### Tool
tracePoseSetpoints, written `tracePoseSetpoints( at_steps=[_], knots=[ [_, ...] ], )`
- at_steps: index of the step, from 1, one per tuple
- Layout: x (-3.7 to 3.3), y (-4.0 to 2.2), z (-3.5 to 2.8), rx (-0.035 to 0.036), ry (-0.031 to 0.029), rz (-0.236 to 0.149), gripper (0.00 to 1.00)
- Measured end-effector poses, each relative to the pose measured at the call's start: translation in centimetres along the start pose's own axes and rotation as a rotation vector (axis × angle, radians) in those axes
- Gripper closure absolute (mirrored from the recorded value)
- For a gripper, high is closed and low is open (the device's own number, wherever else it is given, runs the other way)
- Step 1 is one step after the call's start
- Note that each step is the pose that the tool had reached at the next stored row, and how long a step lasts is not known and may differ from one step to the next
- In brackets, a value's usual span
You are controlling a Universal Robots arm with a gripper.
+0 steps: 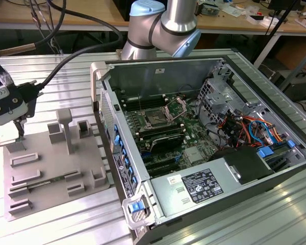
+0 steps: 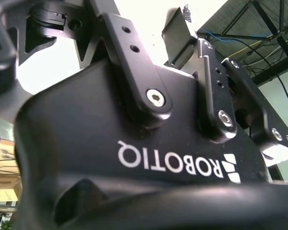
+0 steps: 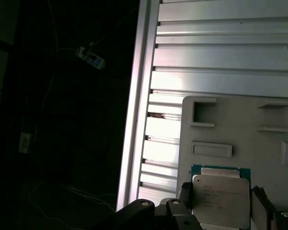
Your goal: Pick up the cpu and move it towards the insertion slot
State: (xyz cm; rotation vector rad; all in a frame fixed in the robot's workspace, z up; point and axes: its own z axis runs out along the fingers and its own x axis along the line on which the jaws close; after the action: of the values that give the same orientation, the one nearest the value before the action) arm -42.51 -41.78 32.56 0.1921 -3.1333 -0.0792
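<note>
The gripper clamps the cpu by two opposite edges over a corner of the tray; the insertion slot lies well apart from that tray

A grey tray lies beside the open computer case.

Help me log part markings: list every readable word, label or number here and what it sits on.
White lettering on the end effector, upside down in the second wrist view: a maker's name, left unquoted.
Print on the cpu top, first wrist view: too blurred to read.
Labels on the grey box in the computer case, exterior view: too small to read.
</note>
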Motion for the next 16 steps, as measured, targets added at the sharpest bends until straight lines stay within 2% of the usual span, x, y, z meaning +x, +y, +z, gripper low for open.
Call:
tracePoseSetpoints(
  at_steps=[16],
  knots=[
    [0.00,0.04,-0.78,0.0000,0.0000,0.000,0.45]
  ],
)
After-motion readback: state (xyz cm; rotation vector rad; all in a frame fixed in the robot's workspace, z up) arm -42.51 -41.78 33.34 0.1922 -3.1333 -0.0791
